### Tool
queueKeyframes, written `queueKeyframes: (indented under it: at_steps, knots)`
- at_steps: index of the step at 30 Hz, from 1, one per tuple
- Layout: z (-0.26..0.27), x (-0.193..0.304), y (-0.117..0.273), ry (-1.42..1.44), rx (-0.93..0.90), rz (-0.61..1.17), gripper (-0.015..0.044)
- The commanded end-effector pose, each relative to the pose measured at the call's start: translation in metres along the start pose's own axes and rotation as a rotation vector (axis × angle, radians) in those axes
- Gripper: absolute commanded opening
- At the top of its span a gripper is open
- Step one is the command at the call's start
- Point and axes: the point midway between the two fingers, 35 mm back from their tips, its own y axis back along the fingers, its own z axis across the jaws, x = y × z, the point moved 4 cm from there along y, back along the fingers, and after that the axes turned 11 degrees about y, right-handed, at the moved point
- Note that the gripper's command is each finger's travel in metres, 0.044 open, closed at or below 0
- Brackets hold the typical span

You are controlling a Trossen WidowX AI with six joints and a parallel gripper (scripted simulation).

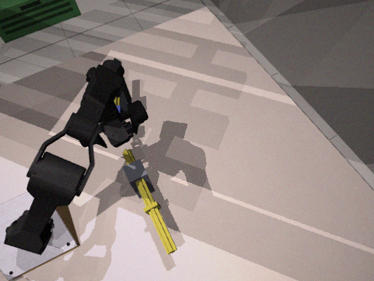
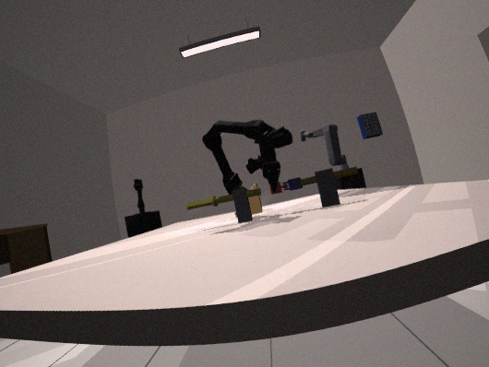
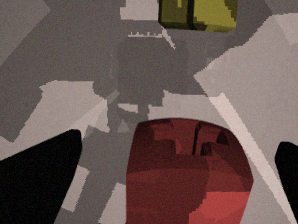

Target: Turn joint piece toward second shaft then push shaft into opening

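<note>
The red joint piece (image 2: 278, 189) (image 3: 165, 187) is on the blue end part (image 2: 294, 183) (image 1: 118, 109) of the first shaft (image 2: 348, 172), which its dark block (image 2: 327, 186) holds. My gripper (image 3: 181, 145) is open around the red piece, one finger on each side with gaps between; its fingertips are at the piece in the exterior view. The piece's slotted opening faces the top of the wrist view, toward the yellow second shaft (image 1: 162, 227) (image 2: 200, 205) (image 3: 215, 15). That shaft passes through the grey block (image 1: 135, 171) (image 2: 243, 206), its near end apart from the piece. Exact alignment cannot be told.
The second shaft's collar (image 1: 152, 207) (image 2: 215, 201) stands outside the block, on the side away from the joint. The arm's base plate (image 1: 35, 259) is at the lower left of the top view. The arm hides the joint there.
</note>
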Motion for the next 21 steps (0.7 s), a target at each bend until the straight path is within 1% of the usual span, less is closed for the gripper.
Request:
queueKeyframes:
  at_steps: [1, 21]
  knots:
    - [0.000, -0.001, 0.003, 0.019, 0.008, -0.014, 0.0440]
    - [0.005, -0.003, 0.069, 0.692, -0.025, 0.019, 0.0440]
